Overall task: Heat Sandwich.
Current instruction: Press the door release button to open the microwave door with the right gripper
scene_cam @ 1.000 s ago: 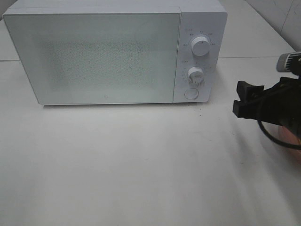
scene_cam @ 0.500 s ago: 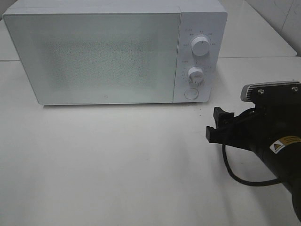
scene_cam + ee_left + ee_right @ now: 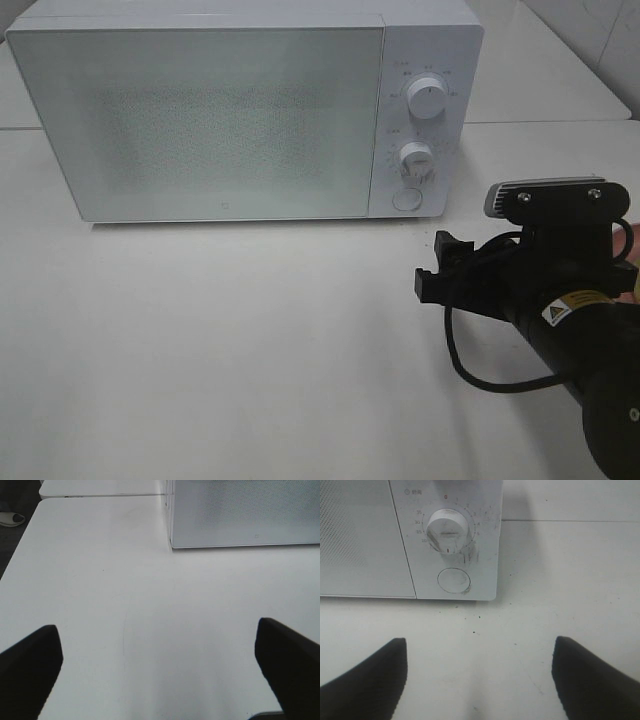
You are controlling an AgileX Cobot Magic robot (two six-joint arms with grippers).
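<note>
Two sets of jaws, both empty. The right jaws stand wide apart in the lower right of the high view, close to the front of the microwave [image 3: 240, 110] and aimed at its control panel. The right wrist view shows the round button [image 3: 454, 580] straight ahead, with the lower knob [image 3: 449, 530] close beside it. The left jaws are spread fully over bare worktop [image 3: 100, 605], outside the high view, with a microwave corner near. Door [image 3: 200, 120] shut. The sandwich is in no view; possibly hidden behind the right arm [image 3: 575, 330], cannot tell.

Risks, as judged:
- Button and lower knob sit close together. A misaimed approach could nudge the knob and change the setting instead of releasing the door.
- Open jaws present two separate tips, so an off-centre push may slide off the button.
- A hard push may skid the microwave backward.
- The cable [image 3: 470, 375] loops low beside the arm and could drag on the worktop.
- The left jaws may lie in the door's swing path.

Room: the worktop in front of the door is bare across lower left and centre. The arm crowds the right edge.
</note>
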